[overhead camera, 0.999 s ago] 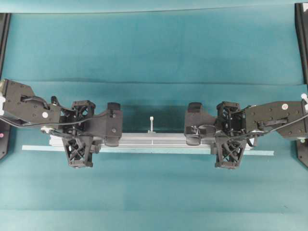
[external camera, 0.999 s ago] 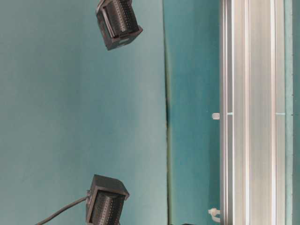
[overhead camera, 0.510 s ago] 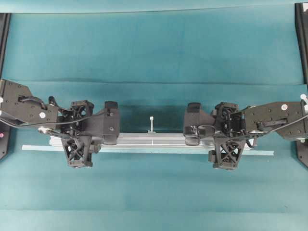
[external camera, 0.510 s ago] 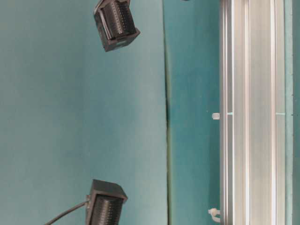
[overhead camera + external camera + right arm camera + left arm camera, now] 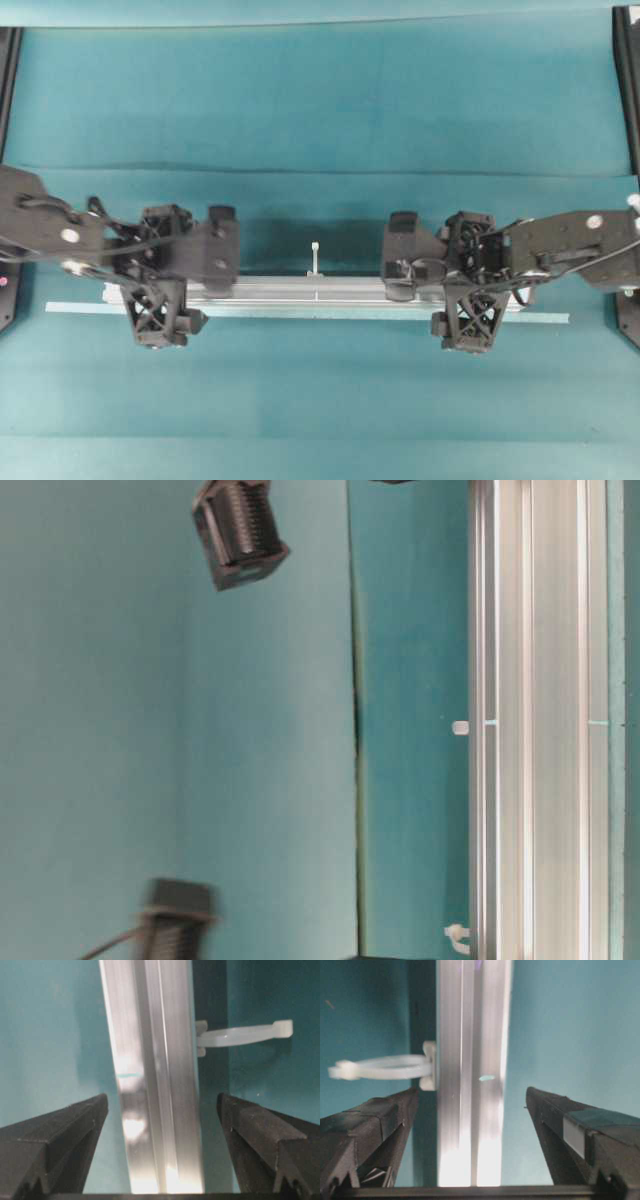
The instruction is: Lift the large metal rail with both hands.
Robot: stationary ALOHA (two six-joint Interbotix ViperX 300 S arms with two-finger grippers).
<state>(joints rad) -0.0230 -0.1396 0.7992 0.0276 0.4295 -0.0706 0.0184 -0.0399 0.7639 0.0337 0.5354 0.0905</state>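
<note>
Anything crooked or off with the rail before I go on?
Nothing stands out. The large metal rail lies straight on the teal mat, parallel to the pale tape strip. Left gripper and right gripper straddle it, jaws open.

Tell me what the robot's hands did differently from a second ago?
The left end effector drew back toward the left edge in the overhead view, and its fingers now stand clear on either side of the large metal rail. The right end effector hardly moved; it is open around the rail too. The rail, its white zip tie and the pale tape strip stayed put on the table.
</note>
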